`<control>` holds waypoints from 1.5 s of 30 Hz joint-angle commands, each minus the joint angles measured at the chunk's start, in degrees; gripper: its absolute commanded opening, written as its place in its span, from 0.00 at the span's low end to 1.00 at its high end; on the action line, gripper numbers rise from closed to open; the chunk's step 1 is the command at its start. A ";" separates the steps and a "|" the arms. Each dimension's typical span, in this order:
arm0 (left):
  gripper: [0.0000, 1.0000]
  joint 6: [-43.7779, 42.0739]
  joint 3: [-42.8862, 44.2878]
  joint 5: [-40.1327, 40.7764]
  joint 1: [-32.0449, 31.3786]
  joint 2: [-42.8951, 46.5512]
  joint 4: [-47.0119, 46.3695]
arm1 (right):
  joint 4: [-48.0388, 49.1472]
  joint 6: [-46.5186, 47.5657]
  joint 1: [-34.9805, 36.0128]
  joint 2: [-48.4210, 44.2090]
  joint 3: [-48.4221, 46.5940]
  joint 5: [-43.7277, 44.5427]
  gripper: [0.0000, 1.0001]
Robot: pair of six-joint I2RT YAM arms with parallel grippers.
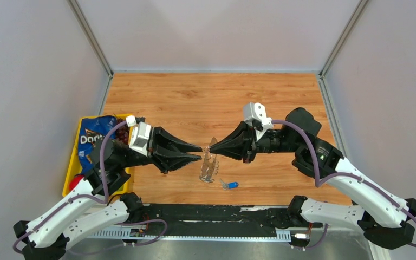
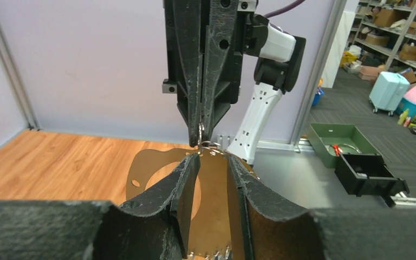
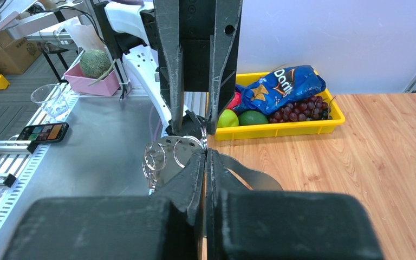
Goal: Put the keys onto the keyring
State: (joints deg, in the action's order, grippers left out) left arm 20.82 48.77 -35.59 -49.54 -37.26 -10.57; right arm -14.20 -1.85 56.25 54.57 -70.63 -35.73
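The keyring (image 1: 209,165), a thin silver hoop with small rings and a jagged fringe, hangs above the table between my two grippers. My right gripper (image 1: 212,147) is shut on its upper edge; in the right wrist view the fingers (image 3: 206,153) are pressed together, with the hoop's metal (image 3: 165,146) showing on both sides. My left gripper (image 1: 199,151) faces it tip to tip and is open. In the left wrist view its jaws (image 2: 214,158) stand apart on either side of the hoop (image 2: 216,206). The blue-headed key (image 1: 231,184) lies on the table below, near the front edge, held by nothing.
A yellow tray (image 1: 70,173) stands at the left with a blue chip bag (image 1: 92,135). It also shows in the right wrist view (image 3: 303,127), holding grapes (image 3: 300,111) and limes (image 3: 252,117). Grey walls enclose the wooden table.
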 commanded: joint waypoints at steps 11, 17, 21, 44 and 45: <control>0.33 0.82 1.98 -2.85 -0.18 -1.12 -4.57 | 3.64 -0.04 0.55 1.40 -3.58 -2.41 0.00; 0.34 -0.57 1.59 -0.21 -0.14 0.21 -2.96 | 4.07 0.02 0.70 0.91 -3.61 -3.35 0.00; 0.39 -1.47 1.65 1.41 -0.14 1.30 -1.75 | 4.17 0.03 0.82 0.89 -3.79 -3.72 0.00; 0.43 -0.83 1.35 0.93 -0.20 -0.36 -3.57 | 5.14 -0.26 1.89 1.90 -5.27 -1.72 0.00; 0.43 -0.85 1.34 0.96 -0.16 -0.32 -3.60 | 5.19 -0.20 1.87 1.99 -5.34 -1.76 0.00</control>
State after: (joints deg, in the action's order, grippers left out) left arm 20.12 48.82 -33.61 -49.54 -37.50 -11.66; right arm -13.32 -1.85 57.69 56.36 -72.84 -37.58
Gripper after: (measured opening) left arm 0.433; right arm 0.006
